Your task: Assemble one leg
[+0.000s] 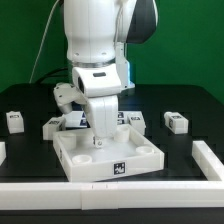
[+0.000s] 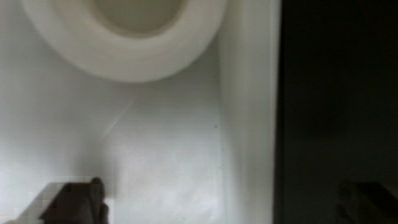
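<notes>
A: While we hover low over the tray (image 1: 85,170), our fingers (image 2: 71,203) are spread wide, holding nothing.
B: Risk is, our gripper (image 1: 100,135) catches the tray lifting out and shoves it.
A: And the leg (image 1: 138,119) sits beyond, on the table (image 1: 25,105) just behind the tray; one clumsy approach knocks it away.

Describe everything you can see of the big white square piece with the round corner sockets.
The white square piece looks like smooth moulded plastic: a shallow tray with raised walls and round sockets at its visible corners. A black-and-white marker tag sits on its camera-facing wall. It lies flat on the dark table, directly under the open end effector; whether they touch is unclear.
</notes>
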